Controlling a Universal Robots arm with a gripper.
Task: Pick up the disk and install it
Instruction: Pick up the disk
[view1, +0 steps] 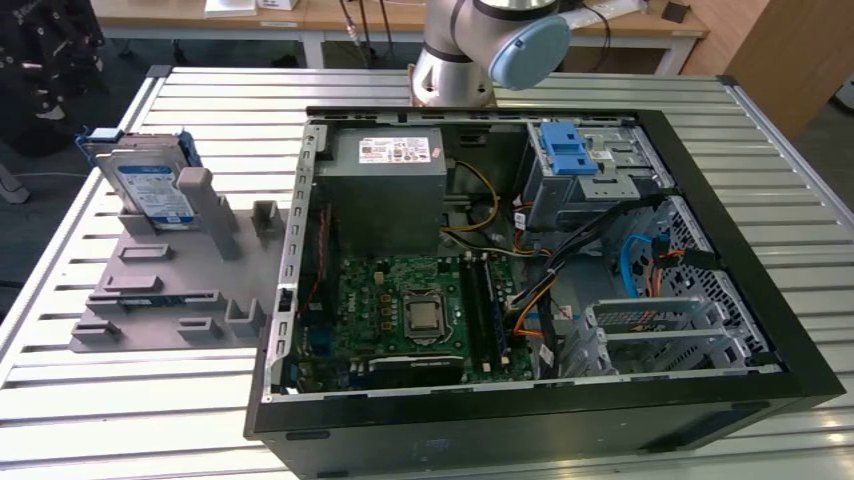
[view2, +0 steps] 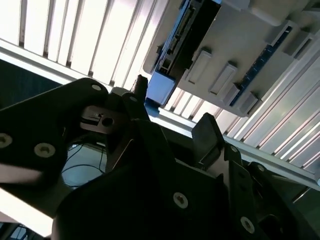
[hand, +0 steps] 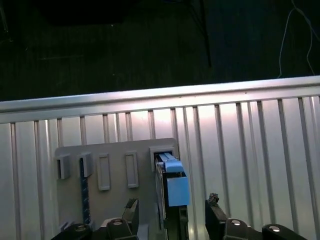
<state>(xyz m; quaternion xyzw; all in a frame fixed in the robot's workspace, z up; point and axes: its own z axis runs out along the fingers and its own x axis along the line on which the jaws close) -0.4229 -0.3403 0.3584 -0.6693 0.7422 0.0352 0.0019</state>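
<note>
The disk (view1: 147, 185) stands on edge in a slot at the far end of a grey holder (view1: 174, 290), on the exterior view's left. It is silver-grey with a blue-and-white label and blue rails. In the first wrist view the disk (hand: 172, 192) lies between my two fingertips (hand: 131, 210), with a gap on each side. My gripper (hand: 172, 206) is open and holds nothing. The second wrist view looks past the dark gripper (view2: 172, 107) to the disk's blue end (view2: 161, 86) and the holder (view2: 240, 50).
An open computer case (view1: 747, 200) lies on the slatted metal table (view1: 134, 400), to the exterior view's right of the holder. Inside are a grey power supply box (view1: 387, 190), a mainboard (view1: 414, 310), cables and a silver cage with a blue latch (view1: 574, 160). The arm's base (view1: 461, 50) stands behind the case.
</note>
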